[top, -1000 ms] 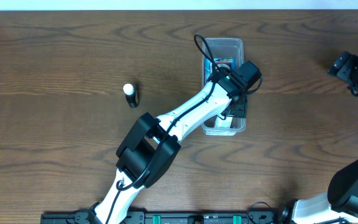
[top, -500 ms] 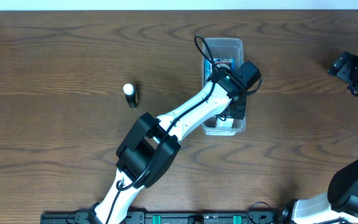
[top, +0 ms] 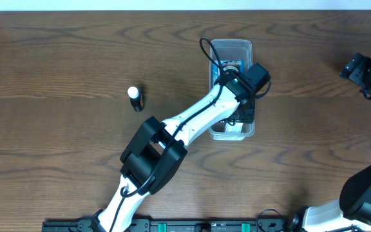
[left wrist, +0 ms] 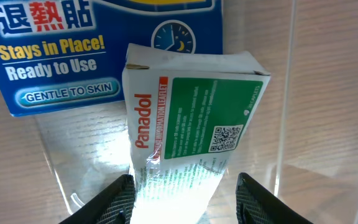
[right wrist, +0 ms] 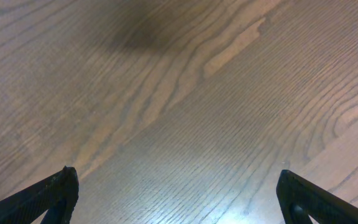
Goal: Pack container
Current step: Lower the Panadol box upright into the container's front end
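Container (top: 232, 42) is sitting on the dark wood tabletop (top: 57, 77), its long axis running away from the robot's base. Reaching in from the container's near-left side, left arm is holding the left gripper (left wrist: 184, 179) low inside, toward the container's near end.

Between the fingers (left wrist: 120, 196), Panadol box (left wrist: 191, 124), white with a green panel, is lying at a tilt. Both fingers are sitting close beside its long edges. Glare is washing out the near end of the box, so cannot tell whether they are pressing on it or only flanking it.

Toward the container's far end, blue patch pack (left wrist: 55, 56), lettered "Stays in Place!", is lying flat, and the Panadol box's far end is overlapping it. Clear wall of the container is showing just right of the box in the left wrist view.

Well to the left of the container, small black tube with a white cap (top: 134, 98) is lying on the tabletop.

Well to the right of the container, right gripper (right wrist: 176, 175) is hanging over wood grain, fingers spread wide apart.
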### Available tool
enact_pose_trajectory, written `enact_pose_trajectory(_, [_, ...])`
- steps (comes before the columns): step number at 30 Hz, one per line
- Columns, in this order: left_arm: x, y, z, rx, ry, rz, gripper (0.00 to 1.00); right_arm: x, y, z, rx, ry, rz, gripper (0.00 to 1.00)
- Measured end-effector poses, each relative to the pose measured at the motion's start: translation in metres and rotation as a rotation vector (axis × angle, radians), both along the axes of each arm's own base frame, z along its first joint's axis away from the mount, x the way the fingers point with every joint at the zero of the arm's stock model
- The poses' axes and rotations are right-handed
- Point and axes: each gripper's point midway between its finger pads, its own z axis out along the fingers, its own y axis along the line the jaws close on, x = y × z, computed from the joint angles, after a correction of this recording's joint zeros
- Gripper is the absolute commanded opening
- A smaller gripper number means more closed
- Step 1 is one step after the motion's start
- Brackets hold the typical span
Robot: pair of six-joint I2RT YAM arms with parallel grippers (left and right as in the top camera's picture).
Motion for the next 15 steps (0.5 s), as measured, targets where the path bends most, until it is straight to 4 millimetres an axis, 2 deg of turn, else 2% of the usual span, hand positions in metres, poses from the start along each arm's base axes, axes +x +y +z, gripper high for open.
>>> enact_pose_trajectory(15, [-0.0017, -0.009, 0.0028, -0.068, 0.042, 0.017, 0.54, 0.0, -0.0001, 0.0001, -0.001, 0.0, 0.0, 0.99])
